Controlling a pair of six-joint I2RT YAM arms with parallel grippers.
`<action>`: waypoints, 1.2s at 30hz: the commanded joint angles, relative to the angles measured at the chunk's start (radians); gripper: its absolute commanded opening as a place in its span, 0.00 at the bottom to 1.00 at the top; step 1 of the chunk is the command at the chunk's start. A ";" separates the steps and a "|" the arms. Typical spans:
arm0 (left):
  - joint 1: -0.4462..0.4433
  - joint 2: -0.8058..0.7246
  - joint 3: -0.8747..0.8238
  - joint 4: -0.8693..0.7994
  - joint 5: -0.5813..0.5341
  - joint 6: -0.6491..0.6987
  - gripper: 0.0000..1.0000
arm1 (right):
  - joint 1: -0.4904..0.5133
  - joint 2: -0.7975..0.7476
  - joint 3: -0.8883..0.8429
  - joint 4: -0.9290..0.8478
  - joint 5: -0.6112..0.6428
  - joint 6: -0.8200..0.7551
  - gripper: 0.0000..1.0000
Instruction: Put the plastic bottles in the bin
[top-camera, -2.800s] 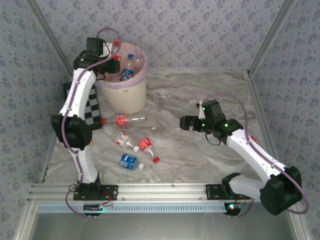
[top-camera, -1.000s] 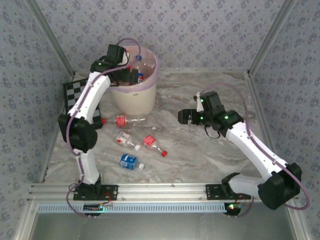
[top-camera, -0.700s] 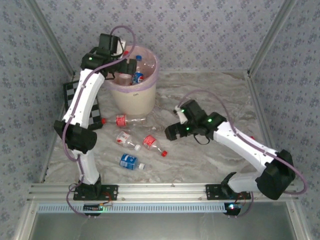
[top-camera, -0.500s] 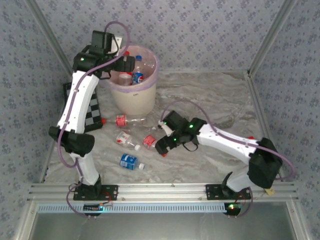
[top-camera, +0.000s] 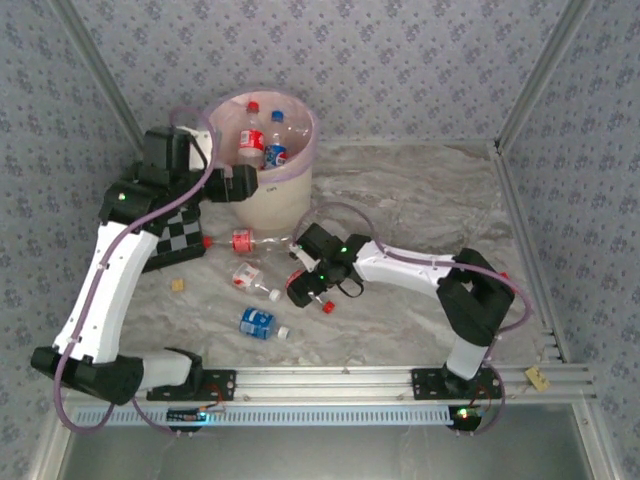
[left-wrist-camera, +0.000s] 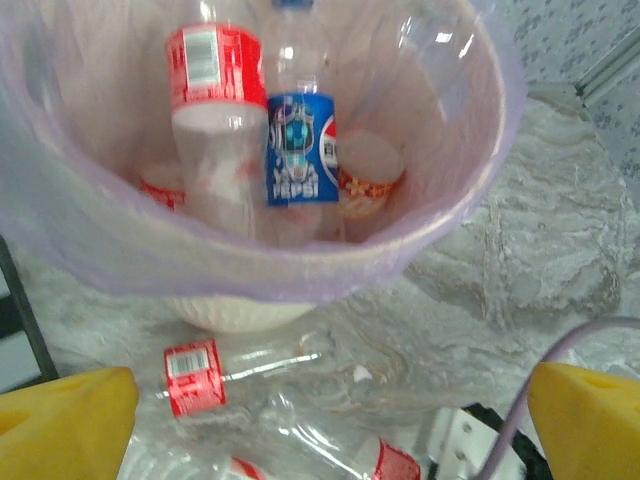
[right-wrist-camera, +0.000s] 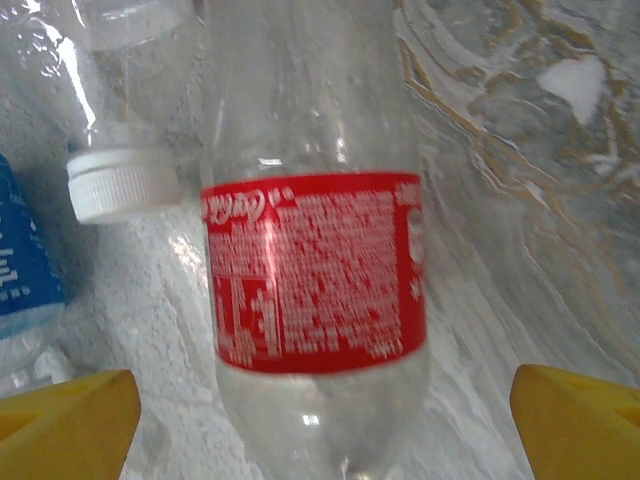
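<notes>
Left end effector (top-camera: 243, 183): released, jaws wide, beside bin (top-camera: 272, 200) at bench (top-camera: 430, 200) far-left corner; several plastic bottles (top-camera: 262, 146) inside. Right end effector (top-camera: 305, 293): released, straddling red-labelled bottle (right-wrist-camera: 315, 270) lying left of bench centre; other bottles (top-camera: 257, 322) loose nearby.

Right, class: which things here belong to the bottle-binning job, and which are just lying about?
Job:
bin
binned bottles
loose bottles

Lying about:
checkerboard
tan scrap
</notes>
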 joint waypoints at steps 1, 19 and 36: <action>0.000 -0.048 -0.083 0.112 0.053 -0.095 1.00 | 0.008 0.060 0.045 0.005 -0.026 -0.011 0.96; 0.000 -0.078 -0.251 0.249 0.200 -0.219 1.00 | -0.057 -0.085 -0.075 -0.036 0.011 0.024 0.55; -0.284 -0.095 -0.448 0.813 0.296 -0.517 1.00 | -0.462 -0.682 -0.367 0.143 -0.273 0.199 0.52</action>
